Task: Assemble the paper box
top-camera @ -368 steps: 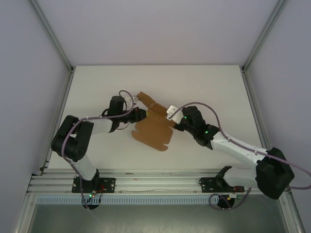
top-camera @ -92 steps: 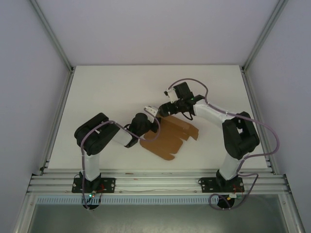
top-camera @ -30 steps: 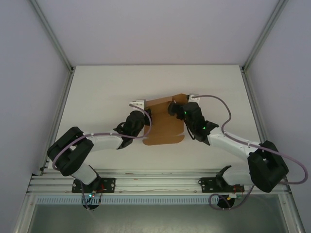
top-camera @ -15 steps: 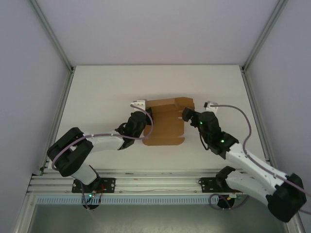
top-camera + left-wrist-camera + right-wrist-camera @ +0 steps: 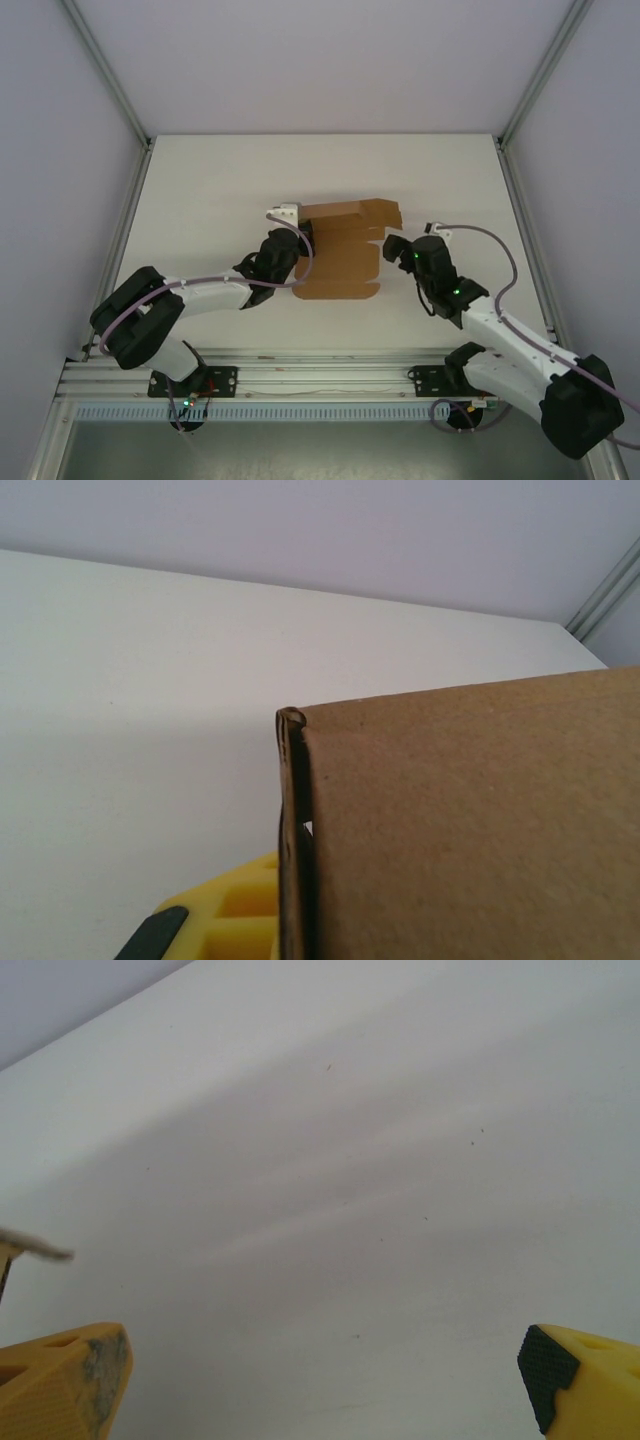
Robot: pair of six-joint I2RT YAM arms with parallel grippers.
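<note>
Jaws of right gripper (image 5: pixel 320 1375): wide apart, empty, bare table (image 5: pixel 330 1160) between the fingers. Hangs just beside the right flap of paper box (image 5: pixel 340 250), no longer against it as a moment ago. Jaws of left gripper (image 5: pixel 293 266): apparently clamped on the folded left edge, one yellow finger (image 5: pixel 235 912) against the card, the other hidden. Held up above mid-table, far strip creased, right tabs free. Reads as a release after a fold; probably calls for a fresh grip on the right side next
</note>
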